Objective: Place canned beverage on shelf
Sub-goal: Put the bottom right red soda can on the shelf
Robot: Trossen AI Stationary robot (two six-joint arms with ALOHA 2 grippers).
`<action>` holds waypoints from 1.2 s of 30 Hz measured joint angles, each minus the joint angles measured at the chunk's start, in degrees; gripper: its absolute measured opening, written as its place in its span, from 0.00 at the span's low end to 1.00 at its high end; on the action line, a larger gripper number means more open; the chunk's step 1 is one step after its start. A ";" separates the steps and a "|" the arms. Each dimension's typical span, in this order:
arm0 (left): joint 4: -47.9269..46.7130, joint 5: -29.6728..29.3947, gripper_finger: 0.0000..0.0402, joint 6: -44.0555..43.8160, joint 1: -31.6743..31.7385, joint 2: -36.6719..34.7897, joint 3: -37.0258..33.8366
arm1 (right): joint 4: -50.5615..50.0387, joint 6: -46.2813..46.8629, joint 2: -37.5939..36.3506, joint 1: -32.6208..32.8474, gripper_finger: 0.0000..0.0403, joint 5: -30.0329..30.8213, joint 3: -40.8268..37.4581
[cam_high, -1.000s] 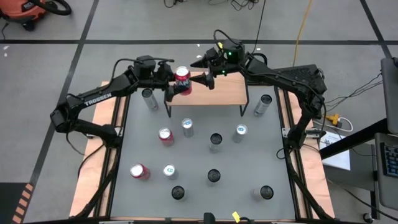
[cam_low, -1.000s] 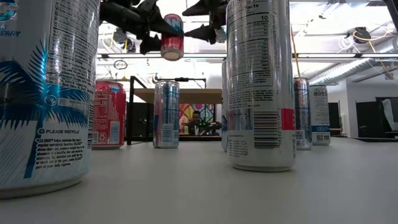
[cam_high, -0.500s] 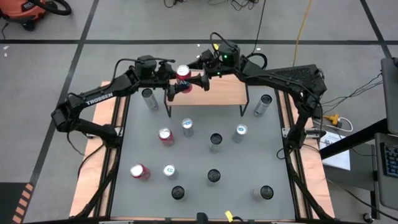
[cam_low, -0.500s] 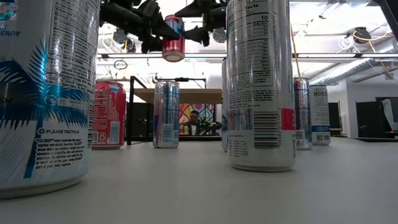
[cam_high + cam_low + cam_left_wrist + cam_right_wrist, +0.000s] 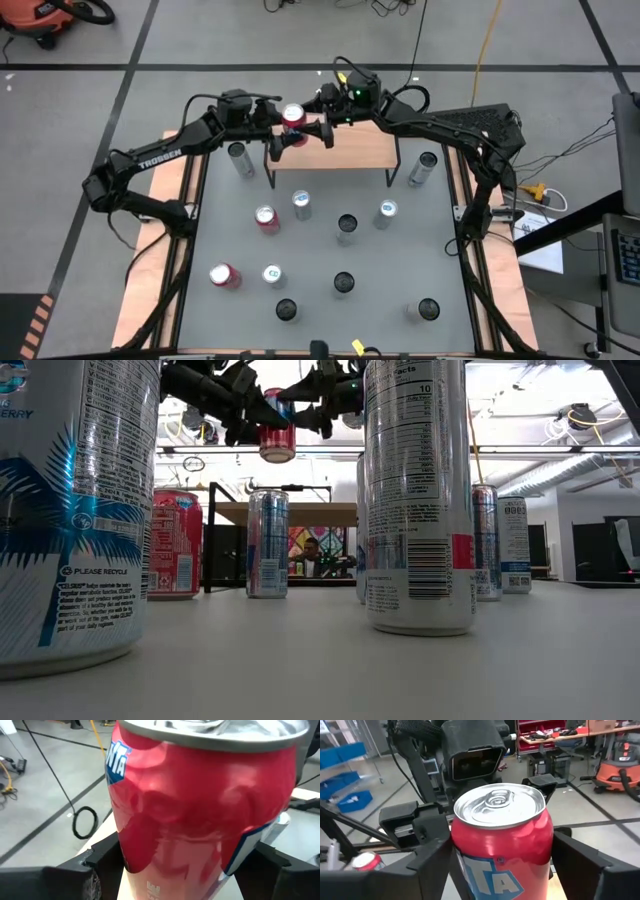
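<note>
The table fills the middle of the high view, a grey top scattered with upright cans. At its upper edge stands the shelf, a light-brown wooden top on thin black legs; what shows of the top is bare, so no can has been set on it yet.

Both arms reach in from the sides and meet at the upper centre of the high view, over the shelf's left end. The left gripper is clamped on the red can, its fingers pressed to both sides of the can body in the left wrist view, and it holds the can in the air above the shelf. In the low view the can hangs at the top of the frame, tilted, well above the wooden top. The right gripper has its fingers to either side of the same can; in the right wrist view they stand close to the can, but I cannot tell if they press on it.

By my reading this is a handover between arms. The can is lifted and brought to the shelf; taking it over, standing it upright on the wood and letting go are left.

Nothing here holds contents; the cans stand loose on the table, among them a second red can mid-frame and a third at lower left.
</note>
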 joint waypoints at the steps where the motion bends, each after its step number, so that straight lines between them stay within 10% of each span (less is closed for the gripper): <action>1: 0.02 -0.10 0.72 0.78 0.00 0.15 0.00 | -0.04 -0.43 0.00 0.02 0.69 0.51 0.00; 36: 1.02 -0.94 0.72 2.96 0.49 1.03 0.07 | -1.18 -1.06 -0.02 -0.26 0.74 0.66 -0.02</action>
